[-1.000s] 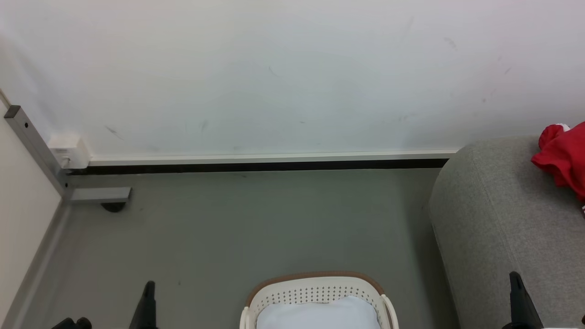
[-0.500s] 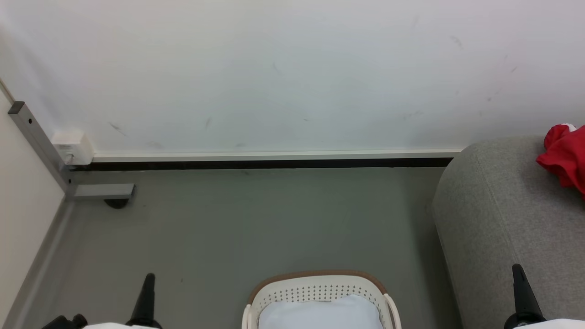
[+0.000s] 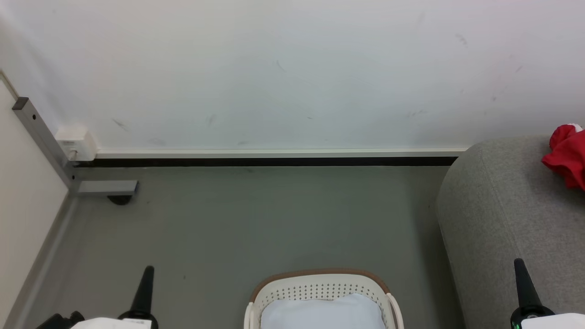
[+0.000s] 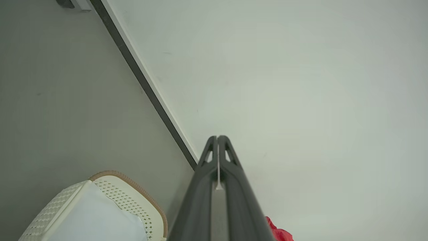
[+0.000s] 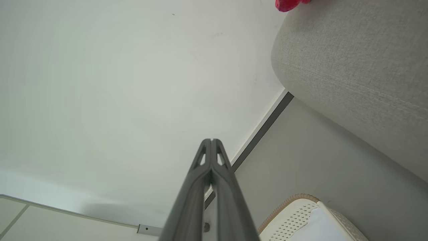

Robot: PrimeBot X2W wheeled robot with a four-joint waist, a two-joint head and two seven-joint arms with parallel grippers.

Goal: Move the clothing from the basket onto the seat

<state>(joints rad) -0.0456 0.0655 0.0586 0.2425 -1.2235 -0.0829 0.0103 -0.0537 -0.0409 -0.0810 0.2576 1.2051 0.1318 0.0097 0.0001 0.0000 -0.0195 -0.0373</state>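
Observation:
Red clothing lies on top of the light grey seat at the far right; a corner of the clothing also peeks in at the top of the right wrist view. The cream basket with a brown rim stands on the floor at the bottom centre, and a pale bluish-white sheet lies in it. My left gripper is at the lower left, shut and holding nothing. My right gripper rises at the lower right in front of the seat, also shut and holding nothing.
A white wall with a dark skirting strip runs across the back. A grey metal post and foot with a small white box stand in the left corner. Grey floor lies between basket and wall.
The whole head view has shifted slightly, so the camera moved. Both grippers show a little higher in the picture, with pale forearms entering at the bottom. Nothing was grasped or released.

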